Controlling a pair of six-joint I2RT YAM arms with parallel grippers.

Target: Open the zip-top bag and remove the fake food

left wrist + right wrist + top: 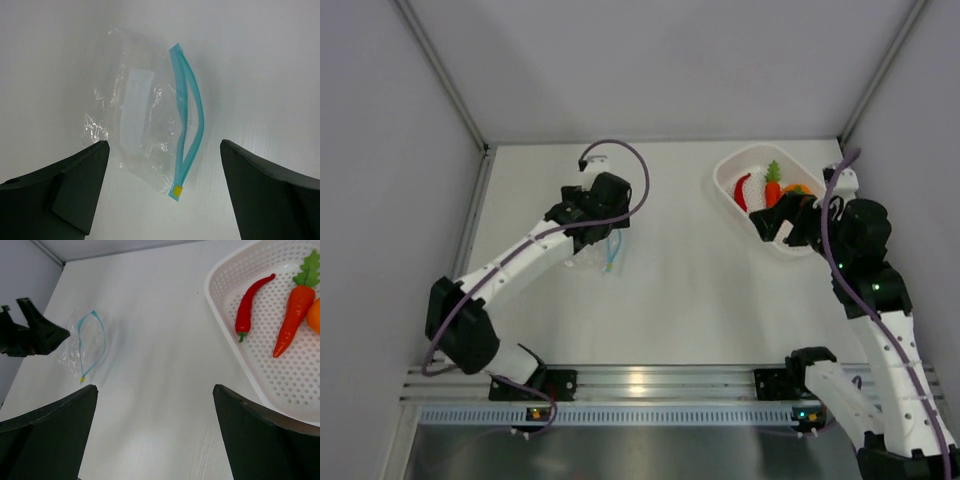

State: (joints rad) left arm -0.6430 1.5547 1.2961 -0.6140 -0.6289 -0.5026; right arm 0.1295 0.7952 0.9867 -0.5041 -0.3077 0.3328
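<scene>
The zip-top bag (608, 255) lies flat on the white table, clear and crinkly; nothing shows inside it. Its blue zip strip (189, 115) is parted into a loop. My left gripper (163, 147) is open and empty, hovering over the bag with its fingers either side of the zip end. The bag also shows in the right wrist view (85, 342). The red chili (252, 297), the carrot (295, 310) and the orange (315, 315) lie in a white perforated basket (226, 315). My right gripper (155, 390) is open and empty, high over the basket's near part.
The basket (740, 165) stands at the back right of the table. Grey walls close in the table at the back and on both sides. An aluminium rail (650, 385) with both arm bases runs along the near edge.
</scene>
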